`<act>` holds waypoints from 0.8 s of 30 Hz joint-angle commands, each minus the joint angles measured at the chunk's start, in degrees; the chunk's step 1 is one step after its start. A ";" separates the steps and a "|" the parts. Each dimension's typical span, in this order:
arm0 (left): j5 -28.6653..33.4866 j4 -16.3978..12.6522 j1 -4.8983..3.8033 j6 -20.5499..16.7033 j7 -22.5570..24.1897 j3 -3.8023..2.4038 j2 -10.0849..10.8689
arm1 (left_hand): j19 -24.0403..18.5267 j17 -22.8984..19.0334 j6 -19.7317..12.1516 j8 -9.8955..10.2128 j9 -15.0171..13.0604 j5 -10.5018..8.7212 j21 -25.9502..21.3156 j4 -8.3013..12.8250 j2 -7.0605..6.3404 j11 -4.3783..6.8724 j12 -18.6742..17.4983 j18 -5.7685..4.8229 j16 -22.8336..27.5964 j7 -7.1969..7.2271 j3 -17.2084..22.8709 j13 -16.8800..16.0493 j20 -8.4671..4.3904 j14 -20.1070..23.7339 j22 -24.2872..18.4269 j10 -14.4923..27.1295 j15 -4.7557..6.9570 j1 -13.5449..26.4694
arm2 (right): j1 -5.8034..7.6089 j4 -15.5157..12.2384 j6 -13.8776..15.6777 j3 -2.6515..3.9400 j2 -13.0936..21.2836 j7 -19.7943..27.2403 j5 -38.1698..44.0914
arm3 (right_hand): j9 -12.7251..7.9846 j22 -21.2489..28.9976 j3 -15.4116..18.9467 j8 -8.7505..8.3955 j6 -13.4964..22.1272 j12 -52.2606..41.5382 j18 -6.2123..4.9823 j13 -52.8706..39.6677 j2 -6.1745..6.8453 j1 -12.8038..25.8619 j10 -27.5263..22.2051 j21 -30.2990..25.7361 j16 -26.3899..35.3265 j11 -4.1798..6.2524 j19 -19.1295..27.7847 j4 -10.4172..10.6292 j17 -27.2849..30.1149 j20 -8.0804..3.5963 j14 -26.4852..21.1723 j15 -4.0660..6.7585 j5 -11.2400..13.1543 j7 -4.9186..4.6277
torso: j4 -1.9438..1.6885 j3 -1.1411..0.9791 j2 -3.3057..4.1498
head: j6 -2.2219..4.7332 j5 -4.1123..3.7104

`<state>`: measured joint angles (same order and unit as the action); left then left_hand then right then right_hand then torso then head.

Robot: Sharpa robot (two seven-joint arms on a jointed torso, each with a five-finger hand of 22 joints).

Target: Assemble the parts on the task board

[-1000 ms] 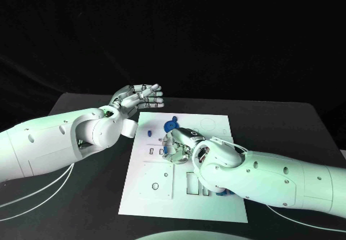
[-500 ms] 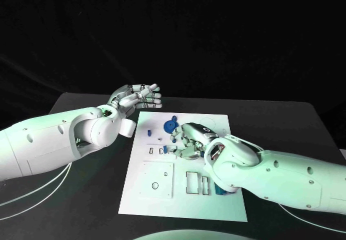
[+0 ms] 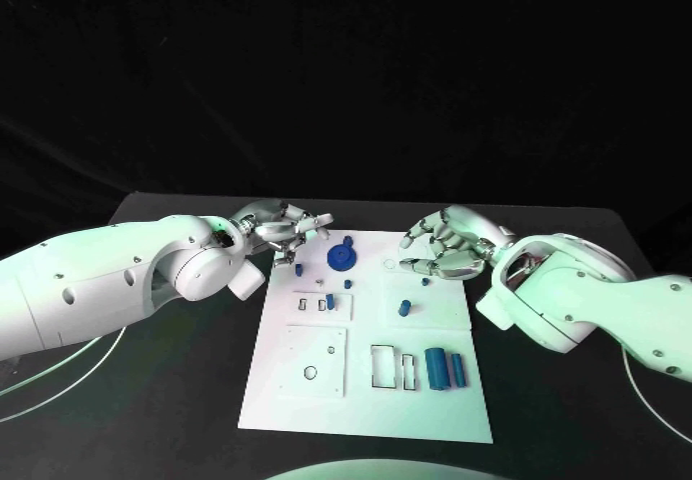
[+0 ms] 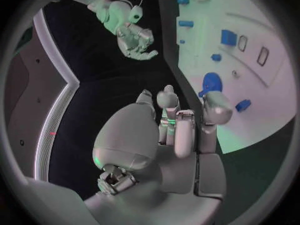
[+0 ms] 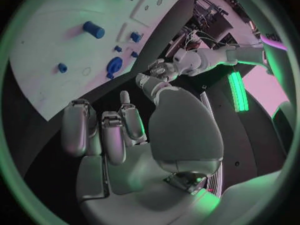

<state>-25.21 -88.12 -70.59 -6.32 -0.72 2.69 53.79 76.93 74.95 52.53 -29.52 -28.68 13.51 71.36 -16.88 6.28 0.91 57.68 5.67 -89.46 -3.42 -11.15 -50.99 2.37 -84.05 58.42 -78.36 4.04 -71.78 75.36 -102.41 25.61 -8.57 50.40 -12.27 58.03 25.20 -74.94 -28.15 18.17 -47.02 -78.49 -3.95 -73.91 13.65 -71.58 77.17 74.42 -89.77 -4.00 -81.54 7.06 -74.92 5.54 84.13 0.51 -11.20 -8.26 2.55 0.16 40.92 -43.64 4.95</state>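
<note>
the task board point(image 3: 325, 400) lies in the middle of the table. the job looks partly done: two long blue parts point(image 3: 449, 369) sit at its 4 o'clock, while a round blue part point(image 3: 342, 255) and small ones wait near 12. the left hand point(image 3: 286, 230) and right hand point(image 3: 444, 245) hold nothing, fingers loosely curled. the left wrist view shows the right hand's underside.
</note>
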 commanded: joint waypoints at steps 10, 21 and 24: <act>-21.89 -2.04 -0.09 14.22 -28.77 0.08 -2.09 | 3.77 15.05 -7.22 -3.27 -9.59 2.44 10.14 0.22 5.90 -0.13 11.51 -2.35 -0.54 -0.42 -6.81 -13.34 -0.02 -5.95 15.63 -0.96 -0.09 -3.25 | 1.37 2.97 -3.37 0.07 2.28 2.06 -7.47 | 0.13 -0.21 -0.23 0.32 -0.25 -0.66 -0.39 -0.36 0.03 -0.51 0.42 -0.42 -0.23 0.45 0.32 0.20 -15.08 0.01 5.87 -0.01 -0.81 0.01 | -0.12 -0.80 -1.38 | -0.73 0.51; -23.65 -2.39 -0.11 15.75 -32.21 0.20 -3.61 | 2.04 14.56 -9.34 -0.40 -8.42 2.66 7.73 0.25 8.34 -1.78 -11.68 -1.74 -0.22 -1.96 -8.09 10.49 1.40 -5.82 12.97 14.09 -1.38 -8.44 | 1.50 3.79 -3.75 0.06 2.42 1.17 -5.89 | 0.14 -0.04 -0.22 0.33 -0.18 -0.66 -0.44 -0.35 0.11 -0.47 0.41 -0.62 -0.23 0.45 0.42 0.23 -15.08 0.00 5.87 0.00 -0.94 0.01 | -0.08 -0.88 -1.41 | -0.89 0.52; -23.83 -2.67 -0.11 15.98 -32.65 0.21 -3.76 | 5.86 15.05 -9.09 -1.73 -8.99 2.69 11.55 0.19 8.78 -1.56 -3.33 -3.04 -0.54 -1.73 -9.43 2.76 1.35 -5.95 19.36 9.32 -1.27 -7.98 | 1.51 3.93 -3.82 0.06 2.45 0.95 -5.59 | 0.14 -0.04 -0.22 0.33 -0.18 -0.66 -0.44 -0.35 0.11 -0.47 0.41 -0.62 -0.23 0.45 0.42 0.23 -15.08 0.00 5.87 0.00 -0.94 0.01 | -0.09 -0.87 -1.31 | -1.03 0.51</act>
<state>-47.35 -90.48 -70.64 7.66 -31.10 2.92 50.28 82.05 74.94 43.63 -30.95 -37.52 15.98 82.16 -16.75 14.65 -0.69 52.54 3.18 -89.80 -5.39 -20.30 -46.59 3.70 -84.14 74.48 -68.03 3.05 -79.72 76.85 -98.54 22.99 -8.52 52.84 -11.12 51.61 25.28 -74.92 -28.16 18.17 -47.01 -78.93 -3.95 -74.22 13.65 -71.57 77.49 74.19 -89.77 -3.68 -81.54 7.05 -74.91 5.54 84.13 0.52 -11.88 -8.26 2.46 -0.72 39.48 -44.54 5.53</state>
